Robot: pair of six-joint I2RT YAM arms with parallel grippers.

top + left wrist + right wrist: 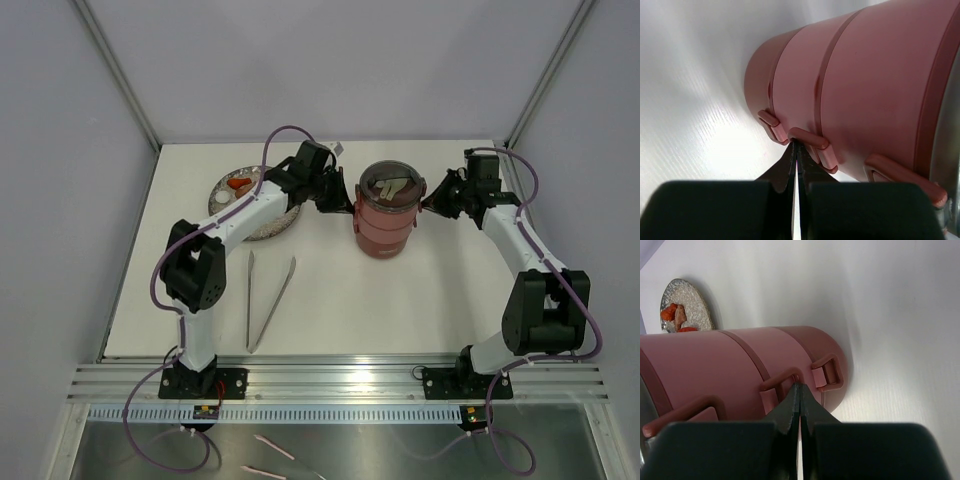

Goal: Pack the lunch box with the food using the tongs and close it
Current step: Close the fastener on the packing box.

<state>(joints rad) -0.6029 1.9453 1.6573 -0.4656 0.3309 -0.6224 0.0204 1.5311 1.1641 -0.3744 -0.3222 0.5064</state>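
You work now at the side clasps of the box (386, 212), which stands upright in the middle of the table (420, 300), with a clear lid on top and some pale pieces inside. The left gripper (796, 150) and right gripper (797, 388) are both pressed closed, holding nothing, tips at a clasp (808, 138) on each side. Whether you latch or unlatch, I cannot judge. The plate (262, 226) at far left holds orange food (237, 184). The tongs (268, 300) lie near left.
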